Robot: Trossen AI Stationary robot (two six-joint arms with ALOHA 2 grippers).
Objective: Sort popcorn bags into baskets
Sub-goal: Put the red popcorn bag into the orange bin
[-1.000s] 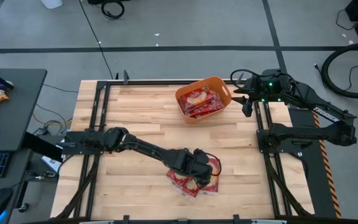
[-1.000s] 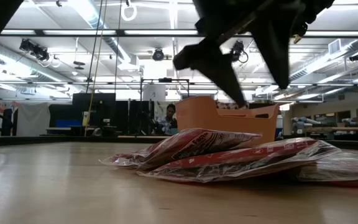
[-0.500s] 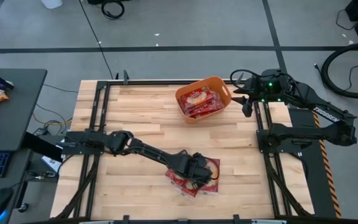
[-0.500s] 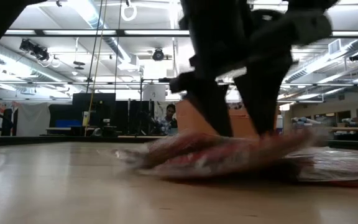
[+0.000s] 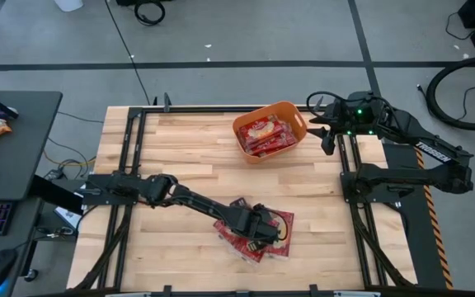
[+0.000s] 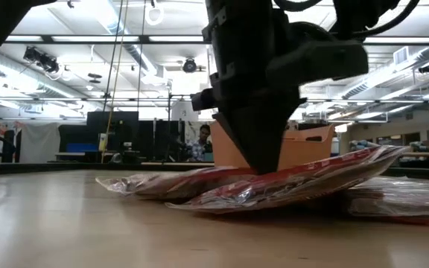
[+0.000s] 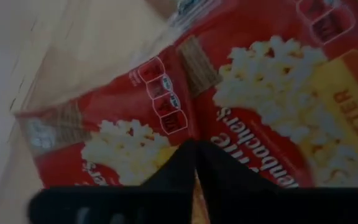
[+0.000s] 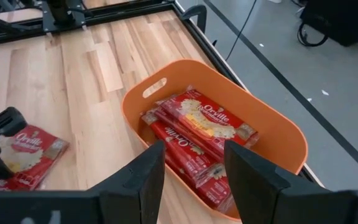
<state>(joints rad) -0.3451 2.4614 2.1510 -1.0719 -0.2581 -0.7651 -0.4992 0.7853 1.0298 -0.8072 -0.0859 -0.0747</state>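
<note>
Wooden table [image 5: 180, 140] seen from above, with two dark robot arms, an orange basket and red popcorn bags.

Largest after the table: orange basket [image 5: 297, 124] at the far edge, already holding several red popcorn bags [image 5: 266, 134], lying flat and overlapping. Nearer the front edge, well apart from the basket, a loose pile of popcorn bags [image 5: 246, 246] flat on the wood. Left gripper [image 5: 256, 228] lowered onto that pile, fingers [image 7: 185, 163] pinched tight together on the top bag [image 6: 304, 181], its far end tilted up off the pile. Right gripper [image 5: 326, 132] parked beside the basket at the table's right edge, fingers [image 8: 146, 168] spread apart, holding nothing.
</note>
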